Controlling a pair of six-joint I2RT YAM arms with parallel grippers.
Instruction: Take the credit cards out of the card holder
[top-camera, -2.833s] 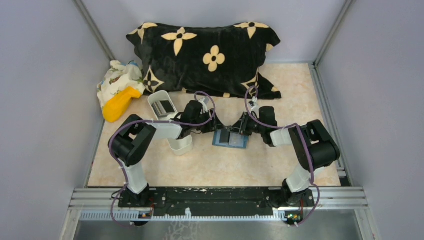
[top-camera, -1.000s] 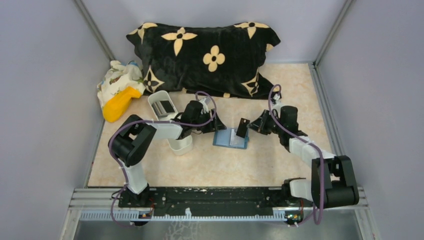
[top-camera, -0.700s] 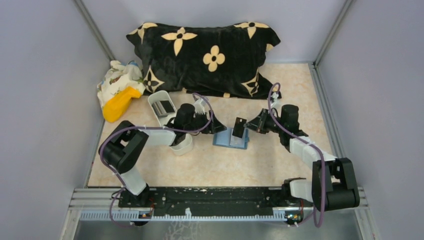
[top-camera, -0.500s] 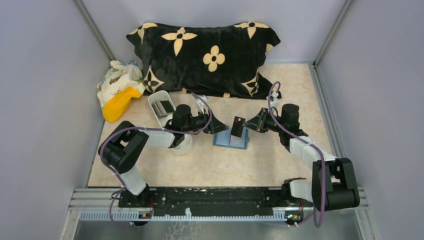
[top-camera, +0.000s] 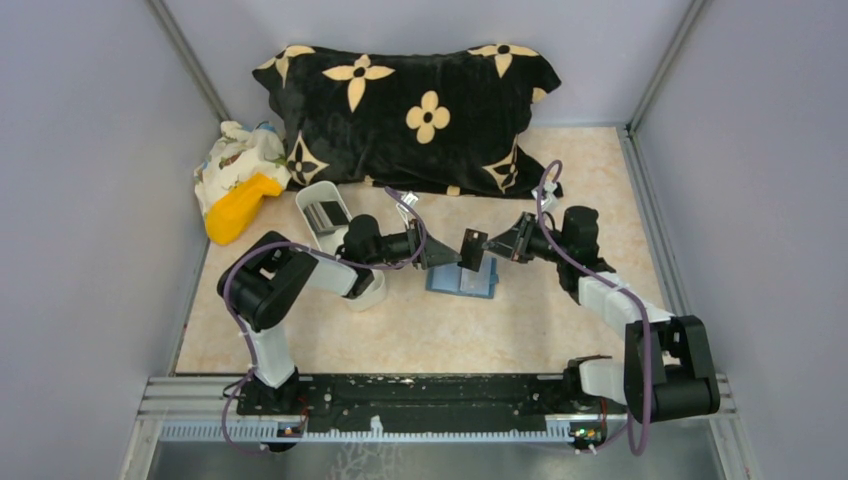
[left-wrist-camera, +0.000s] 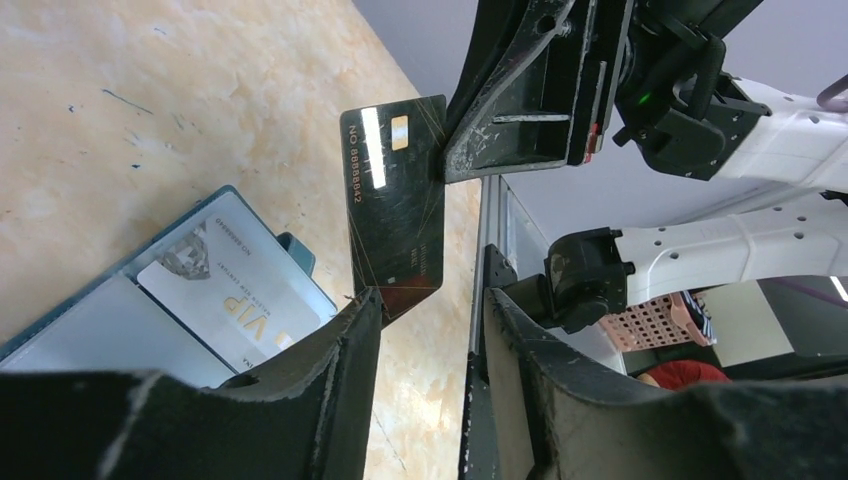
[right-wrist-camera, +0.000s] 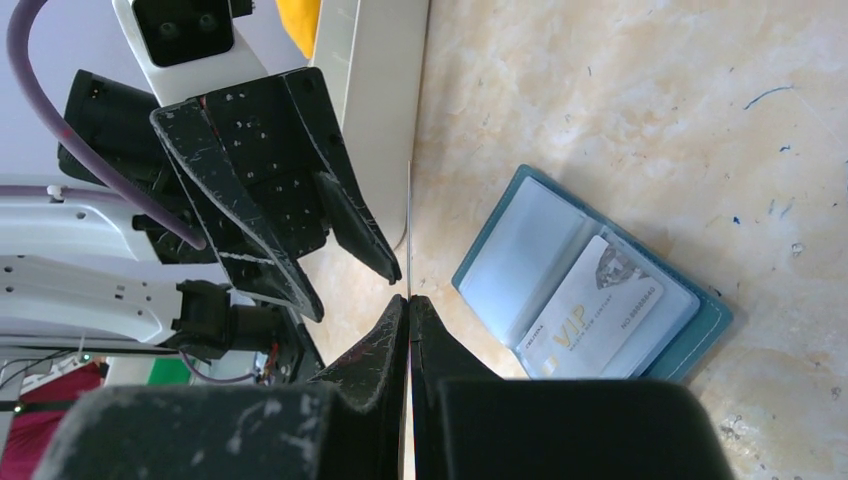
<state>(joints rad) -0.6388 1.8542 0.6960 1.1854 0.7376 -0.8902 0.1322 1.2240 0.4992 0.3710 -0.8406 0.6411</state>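
Here, the right gripper (right-wrist-camera: 408, 300) pinches 1 dark card (left-wrist-camera: 395, 200) above the open card holder (right-wrist-camera: 515, 255); the left gripper (left-wrist-camera: 430, 300), jaws half apart and holding nothing, sits just left of it.

Soft, even overhead light leaves faint shadows on the bench (top-camera: 520, 330); a glare stripe crosses the dark card (left-wrist-camera: 395, 220).

Grip: right end effector (right-wrist-camera: 408, 300) is pinched tight on a dark card (right-wrist-camera: 409, 225), seen edge-on as a thin upright line. The left end effector (right-wrist-camera: 355, 295) faces it, fingers apart, nearer tip just beside that edge. The card holder (right-wrist-camera: 520, 255) lies open on the table (right-wrist-camera: 620, 100), with a silvery VIP card (right-wrist-camera: 592, 305) in its right pocket.
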